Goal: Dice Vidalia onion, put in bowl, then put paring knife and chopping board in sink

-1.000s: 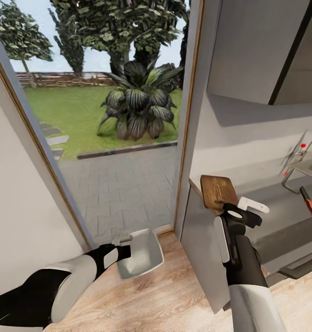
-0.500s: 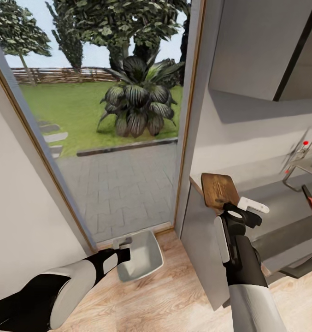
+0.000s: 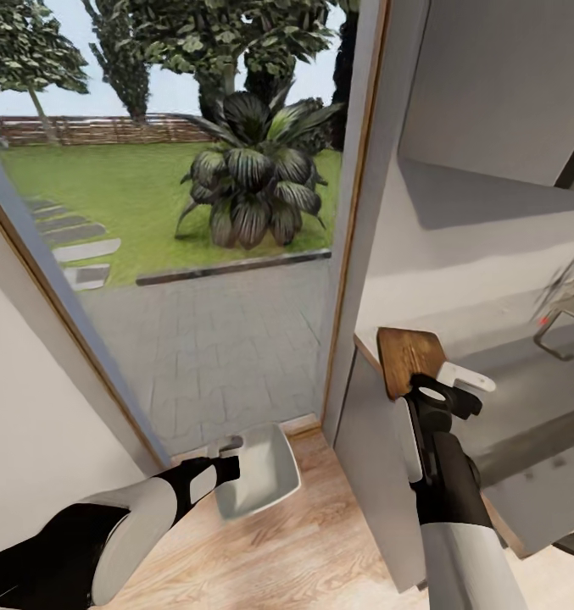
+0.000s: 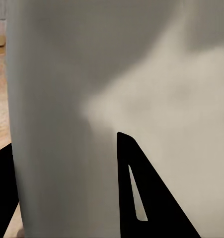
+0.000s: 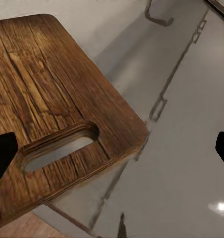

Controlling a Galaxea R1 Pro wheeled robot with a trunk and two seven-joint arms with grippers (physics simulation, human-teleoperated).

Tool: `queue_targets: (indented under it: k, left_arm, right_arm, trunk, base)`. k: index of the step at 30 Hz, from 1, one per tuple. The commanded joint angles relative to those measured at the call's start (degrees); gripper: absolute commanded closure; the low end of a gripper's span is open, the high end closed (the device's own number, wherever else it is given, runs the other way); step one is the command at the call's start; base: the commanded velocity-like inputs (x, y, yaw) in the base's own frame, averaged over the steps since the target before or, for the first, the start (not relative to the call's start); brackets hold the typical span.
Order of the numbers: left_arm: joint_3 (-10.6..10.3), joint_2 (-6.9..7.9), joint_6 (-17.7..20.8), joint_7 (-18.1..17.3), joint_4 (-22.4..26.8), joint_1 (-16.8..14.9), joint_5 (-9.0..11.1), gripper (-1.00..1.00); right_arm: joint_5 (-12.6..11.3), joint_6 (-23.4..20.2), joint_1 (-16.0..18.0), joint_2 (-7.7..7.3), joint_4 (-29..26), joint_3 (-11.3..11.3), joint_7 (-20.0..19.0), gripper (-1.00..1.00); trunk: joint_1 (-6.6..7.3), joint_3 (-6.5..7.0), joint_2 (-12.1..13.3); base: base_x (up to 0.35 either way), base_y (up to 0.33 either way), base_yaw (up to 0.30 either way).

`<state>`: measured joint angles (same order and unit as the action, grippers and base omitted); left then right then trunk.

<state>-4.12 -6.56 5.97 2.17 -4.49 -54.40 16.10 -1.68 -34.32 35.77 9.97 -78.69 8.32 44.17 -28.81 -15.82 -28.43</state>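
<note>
left hand grips bowl rim, 7 o'clock, above wooden floor | right hand spread open over chopping board, bench end, 4 o'clock | no readable writing

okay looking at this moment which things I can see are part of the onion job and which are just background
Part of the job: bowl held by the left gripper; chopping board near the right gripper; countertop; paring knife.

Background: garden plant; paved path; wooden floor.
</note>
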Motion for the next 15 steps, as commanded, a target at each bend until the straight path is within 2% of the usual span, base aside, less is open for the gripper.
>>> queue_targets:
  k: [1, 5, 7, 8, 10, 15]
  left_arm:
    - [-0.4, -0.03, 0.1, 0.1, -0.1, -0.1, 0.5, 1.00]
    - [-0.4, -0.03, 0.1, 0.1, -0.1, -0.1, 0.5, 1.00]
    - [-0.4, -0.03, 0.2, 0.1, -0.1, -0.1, 0.5, 1.00]
    - [-0.4, -0.03, 0.2, 0.1, -0.1, -0.1, 0.5, 1.00]
    - [-0.4, -0.03, 0.2, 0.2, -0.1, -0.1, 0.5, 1.00]
    - [-0.4, -0.11, 0.3, 0.2, -0.1, -0.1, 0.5, 1.00]
  right_arm:
    - [-0.2, -0.3, 0.1, 0.02, -0.1, 0.0, 0.2, -1.00]
    - [-0.2, -0.3, 0.1, 0.02, -0.1, 0.0, 0.2, -1.00]
    - [-0.2, -0.3, 0.1, 0.02, -0.1, 1.4, 0.2, -1.00]
    - [-0.2, -0.3, 0.1, 0.02, -0.1, 4.5, 0.2, -1.00]
    - [-0.2, -0.3, 0.0, 0.02, -0.1, 7.2, 0.2, -1.00]
    - [-0.3, -0.2, 0.1, 0.02, -0.1, 12.1, 0.1, -1.00]
  trunk:
    - [-0.05, -0.19, -0.1]
    - [-0.05, -0.48, -0.1]
    - [-0.05, -0.50, -0.1]
    - [-0.05, -0.51, -0.1]
    - [-0.05, -0.51, -0.1]
    - [-0.05, -0.52, -0.1]
  base:
    - [0.279, 0.000, 0.000]
    - [0.275, 0.000, 0.000]
    - [0.071, 0.000, 0.000]
    - [0.026, 0.000, 0.000]
    - [0.017, 0.000, 0.000]
    - [0.005, 0.000, 0.000]
